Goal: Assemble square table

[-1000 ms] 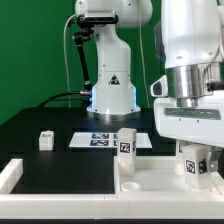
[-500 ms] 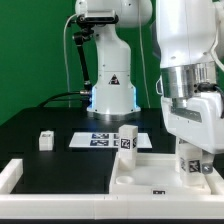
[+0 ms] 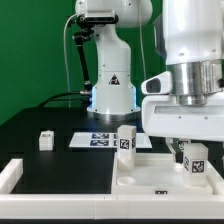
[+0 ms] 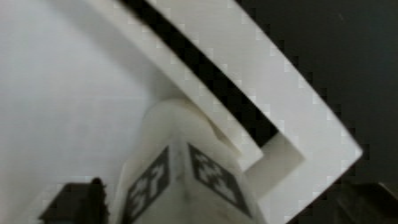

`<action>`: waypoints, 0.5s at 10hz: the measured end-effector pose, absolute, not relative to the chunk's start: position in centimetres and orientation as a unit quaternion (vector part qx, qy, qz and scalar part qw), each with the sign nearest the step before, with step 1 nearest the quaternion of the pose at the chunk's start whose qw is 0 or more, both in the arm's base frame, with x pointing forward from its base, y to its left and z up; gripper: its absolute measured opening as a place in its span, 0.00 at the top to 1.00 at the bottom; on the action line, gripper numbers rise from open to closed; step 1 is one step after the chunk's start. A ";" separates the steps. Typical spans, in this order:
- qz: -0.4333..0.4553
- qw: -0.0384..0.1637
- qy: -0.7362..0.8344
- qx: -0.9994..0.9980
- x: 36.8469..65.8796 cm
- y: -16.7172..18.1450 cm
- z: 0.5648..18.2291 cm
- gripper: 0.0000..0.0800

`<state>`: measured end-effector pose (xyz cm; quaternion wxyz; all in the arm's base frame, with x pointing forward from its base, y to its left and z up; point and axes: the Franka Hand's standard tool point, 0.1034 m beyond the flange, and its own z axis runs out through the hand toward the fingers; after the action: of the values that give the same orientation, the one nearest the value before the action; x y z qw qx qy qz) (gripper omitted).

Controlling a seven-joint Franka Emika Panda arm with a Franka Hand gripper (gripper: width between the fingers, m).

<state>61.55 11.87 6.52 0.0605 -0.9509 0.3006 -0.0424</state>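
Note:
The square table's white panel [image 3: 150,178] lies flat at the front right. One tagged white leg [image 3: 125,142] stands upright at its far left corner. A second tagged leg [image 3: 197,163] stands at its right side, right under my gripper [image 3: 194,156]. In the wrist view this leg [image 4: 187,170] rises from the panel [image 4: 71,90] between my fingers. A dark finger [image 4: 80,203] stands a little off the leg's side, so the gripper [image 4: 210,208] looks open around the leg. A third leg [image 3: 45,141] lies loose on the black table at the left.
The marker board [image 3: 98,140] lies behind the panel. The low white border wall [image 3: 12,175] runs along the front and left, and shows beside the panel in the wrist view [image 4: 267,75]. The robot's base [image 3: 110,95] stands at the back.
My wrist has turned about the right-hand leg over the last second. The hand now faces the exterior view squarely. The leg stays upright in the same place.

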 end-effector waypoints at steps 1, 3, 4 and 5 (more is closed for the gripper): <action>-0.045 0.059 0.287 -0.955 61.6 11.7 6.4 0.19; -0.050 0.051 0.204 -0.976 61.6 11.4 6.3 0.19; -0.056 0.034 0.108 -0.992 61.4 11.1 6.3 0.19; -0.060 0.022 0.026 -0.998 61.5 10.9 6.6 0.19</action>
<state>61.46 10.95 6.56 0.0225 -0.9976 0.0261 -0.0603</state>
